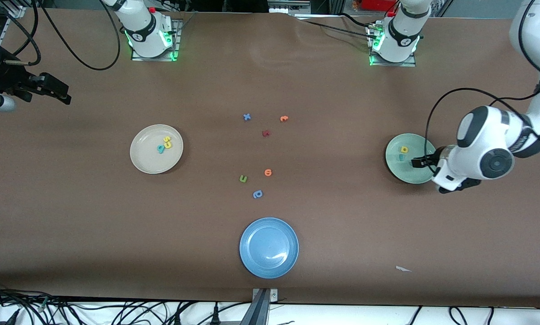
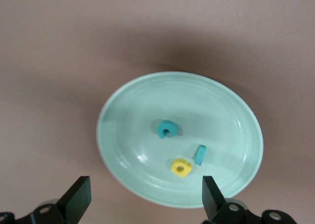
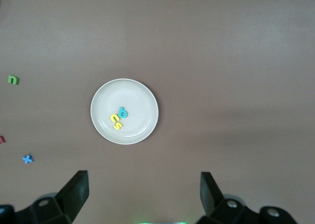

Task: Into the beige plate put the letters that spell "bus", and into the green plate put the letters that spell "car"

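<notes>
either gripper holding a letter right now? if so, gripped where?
Nothing is held. The left gripper is open over the green plate, where three letters lie loose. The right gripper waits open, high above the beige plate.

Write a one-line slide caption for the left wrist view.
Open left gripper over the green plate, which holds a teal c, teal r and yellow a.

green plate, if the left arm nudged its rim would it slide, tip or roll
The green plate would probably slide: it is shallow and sits flat on the smooth table. Tipping looks unlikely, since it is wide and low. The teal c, teal r and yellow a in it look light and might skid.
</notes>
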You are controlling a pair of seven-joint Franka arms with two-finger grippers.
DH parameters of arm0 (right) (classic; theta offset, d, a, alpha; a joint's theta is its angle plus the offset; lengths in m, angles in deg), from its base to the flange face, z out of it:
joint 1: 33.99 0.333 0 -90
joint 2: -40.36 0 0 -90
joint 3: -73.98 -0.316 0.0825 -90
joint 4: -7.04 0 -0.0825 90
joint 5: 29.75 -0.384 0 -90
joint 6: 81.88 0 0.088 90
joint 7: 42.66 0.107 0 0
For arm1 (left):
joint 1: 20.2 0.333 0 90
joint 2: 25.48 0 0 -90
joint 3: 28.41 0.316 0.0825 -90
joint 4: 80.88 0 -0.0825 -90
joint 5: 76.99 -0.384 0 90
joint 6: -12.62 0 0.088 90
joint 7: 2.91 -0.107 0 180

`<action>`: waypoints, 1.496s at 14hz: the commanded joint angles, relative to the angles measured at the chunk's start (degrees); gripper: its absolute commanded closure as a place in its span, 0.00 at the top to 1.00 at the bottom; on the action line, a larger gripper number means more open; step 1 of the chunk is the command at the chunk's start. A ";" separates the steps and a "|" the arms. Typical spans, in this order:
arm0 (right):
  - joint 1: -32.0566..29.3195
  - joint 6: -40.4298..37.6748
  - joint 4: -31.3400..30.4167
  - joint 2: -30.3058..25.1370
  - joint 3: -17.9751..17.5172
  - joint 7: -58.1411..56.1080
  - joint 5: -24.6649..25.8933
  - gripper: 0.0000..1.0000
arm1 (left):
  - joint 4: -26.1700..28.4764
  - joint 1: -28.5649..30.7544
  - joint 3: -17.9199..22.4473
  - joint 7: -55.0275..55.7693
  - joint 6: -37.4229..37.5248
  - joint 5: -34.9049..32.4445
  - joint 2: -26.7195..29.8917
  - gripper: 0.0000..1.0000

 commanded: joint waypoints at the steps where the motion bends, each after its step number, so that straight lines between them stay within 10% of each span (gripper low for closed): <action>1: 0.30 -1.04 0.76 -0.18 -0.01 0.68 0.07 1.00 | -7.87 -0.91 -1.31 -3.23 7.54 -0.64 0.53 0.99; 14: 0.30 -1.39 0.76 -0.18 -0.01 0.68 0.07 1.00 | -28.45 -6.62 0.44 -19.92 19.51 3.22 0.00 1.00; 21: 0.30 -1.31 0.76 -0.09 -0.01 0.68 -0.02 1.00 | -38.30 -27.25 26.95 -27.83 25.58 16.22 2.63 1.00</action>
